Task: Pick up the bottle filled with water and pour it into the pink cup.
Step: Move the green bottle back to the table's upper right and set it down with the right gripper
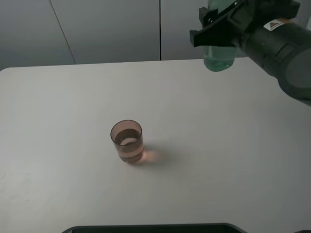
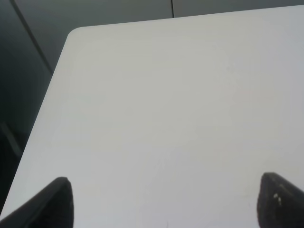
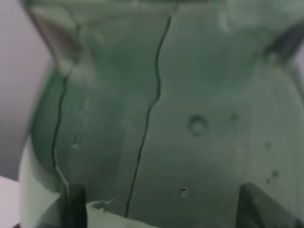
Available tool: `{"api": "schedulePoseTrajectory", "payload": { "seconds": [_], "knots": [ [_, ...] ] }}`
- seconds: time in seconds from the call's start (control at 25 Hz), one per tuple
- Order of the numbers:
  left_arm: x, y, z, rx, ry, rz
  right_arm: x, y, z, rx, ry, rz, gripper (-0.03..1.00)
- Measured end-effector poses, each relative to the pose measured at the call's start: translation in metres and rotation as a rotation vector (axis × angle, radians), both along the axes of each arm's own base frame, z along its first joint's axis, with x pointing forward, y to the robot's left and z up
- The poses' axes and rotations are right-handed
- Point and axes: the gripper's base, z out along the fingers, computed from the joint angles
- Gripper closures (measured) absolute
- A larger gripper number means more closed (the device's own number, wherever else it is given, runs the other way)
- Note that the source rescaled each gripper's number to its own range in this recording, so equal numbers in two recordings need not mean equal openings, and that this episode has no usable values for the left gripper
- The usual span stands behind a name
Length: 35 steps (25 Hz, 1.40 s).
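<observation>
A white table [image 1: 218,160] with rounded corners stands before grey wall panels [image 1: 107,29].

A big white table [image 1: 218,145] with round corners.
One small see-through pink plastic cup [image 1: 127,141] stands upright near its middle.

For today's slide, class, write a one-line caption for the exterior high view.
Right end effector holds the green bottle above the table, up and right of the pink cup.
</observation>
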Motion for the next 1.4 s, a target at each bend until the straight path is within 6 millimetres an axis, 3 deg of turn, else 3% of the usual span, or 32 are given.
{"api": "schedulePoseTrajectory", "payload": {
  "seconds": [0.28,0.56,0.68,0.84,1.16,1.4],
  "knots": [
    [0.0,0.0,0.0,0.002,0.0,-0.001,0.035,-0.071,-0.003,0.162,0.057,-0.142,0.97],
    [0.0,0.0,0.0,0.004,0.0,-0.002,0.051,-0.151,-0.019,0.199,0.097,-0.357,0.97],
    [0.0,0.0,0.0,0.004,0.0,-0.002,0.054,-0.175,-0.031,0.195,0.119,-0.439,0.97],
    [0.0,0.0,0.0,0.002,0.0,-0.003,0.072,-0.181,-0.047,0.182,0.143,-0.45,0.97],
    [0.0,0.0,0.0,0.002,0.0,-0.003,0.132,-0.18,-0.085,0.116,0.2,-0.372,0.97],
    [0.0,0.0,0.0,0.002,0.0,-0.003,0.154,-0.178,-0.116,0.033,0.248,-0.311,0.97]
  ]
}}
